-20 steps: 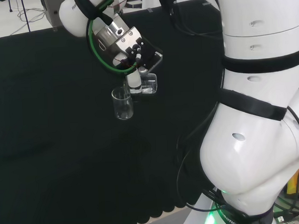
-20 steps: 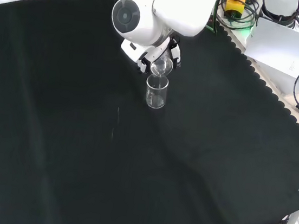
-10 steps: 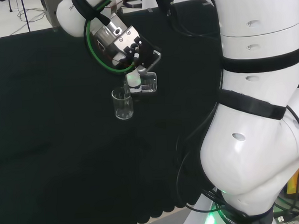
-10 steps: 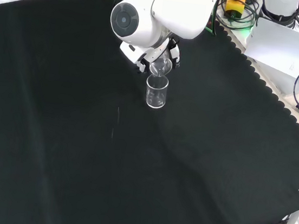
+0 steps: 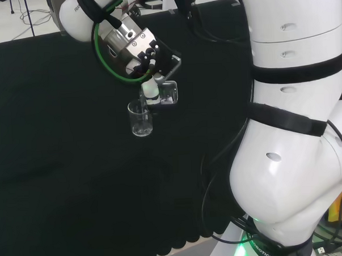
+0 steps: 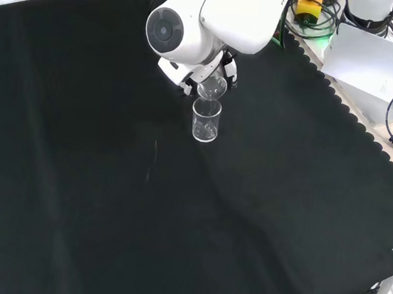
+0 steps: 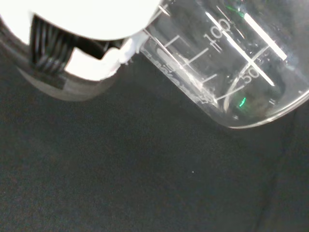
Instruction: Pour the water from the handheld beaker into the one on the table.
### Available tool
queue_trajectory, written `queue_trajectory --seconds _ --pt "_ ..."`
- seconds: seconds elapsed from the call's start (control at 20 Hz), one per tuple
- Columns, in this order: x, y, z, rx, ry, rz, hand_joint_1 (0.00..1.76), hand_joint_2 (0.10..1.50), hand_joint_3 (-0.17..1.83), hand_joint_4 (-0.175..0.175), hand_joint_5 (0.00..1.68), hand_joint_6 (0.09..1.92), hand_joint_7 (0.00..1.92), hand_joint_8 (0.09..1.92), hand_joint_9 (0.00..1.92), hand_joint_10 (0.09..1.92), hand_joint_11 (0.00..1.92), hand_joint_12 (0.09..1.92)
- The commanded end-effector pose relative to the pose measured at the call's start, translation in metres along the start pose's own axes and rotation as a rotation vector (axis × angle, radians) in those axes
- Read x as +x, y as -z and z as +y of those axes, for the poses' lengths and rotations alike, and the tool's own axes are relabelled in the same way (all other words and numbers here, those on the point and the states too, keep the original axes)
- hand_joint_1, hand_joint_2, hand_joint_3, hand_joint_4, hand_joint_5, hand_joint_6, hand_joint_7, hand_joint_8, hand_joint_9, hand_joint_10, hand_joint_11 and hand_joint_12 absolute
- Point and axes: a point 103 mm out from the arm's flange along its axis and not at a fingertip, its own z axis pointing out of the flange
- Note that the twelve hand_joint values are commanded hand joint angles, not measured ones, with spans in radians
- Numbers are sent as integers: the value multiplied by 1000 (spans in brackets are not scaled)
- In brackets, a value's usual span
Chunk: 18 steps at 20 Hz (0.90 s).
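Observation:
A small clear glass beaker [image 5: 140,118] [image 6: 205,120] stands upright on the black cloth. My hand [image 5: 147,57] [image 6: 190,80] is curled round a second clear beaker [image 5: 164,95] [image 6: 212,86] [image 7: 227,63], tipped well over on its side. Its mouth sits just above the standing beaker's rim. In the wrist view the held beaker is close, with graduation marks and a little water low in it. A white finger [image 7: 91,34] lies against its wall.
The arm's big white links [image 5: 298,117] take up the right of the head view. Past the cloth's scalloped edge in the front view lie cables, a white sheet [image 6: 372,61] and electronics. Bare black cloth [image 6: 104,200] spreads round the standing beaker.
The hand has shifted slightly left in the head view and tipped the held beaker a little further towards the standing beaker. The standing beaker has not moved.

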Motion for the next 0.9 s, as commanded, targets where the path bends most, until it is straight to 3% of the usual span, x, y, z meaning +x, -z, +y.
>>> queue_trajectory --seconds 0.05,0.9 --pt "2 3 -1 13 -9 -13 1310 624 751 -175 1205 802 1258 787 1502 718 1251 787" --pt "8 10 -2 42 -24 -48 1309 624 753 -175 1203 806 1257 790 1501 721 1252 790"
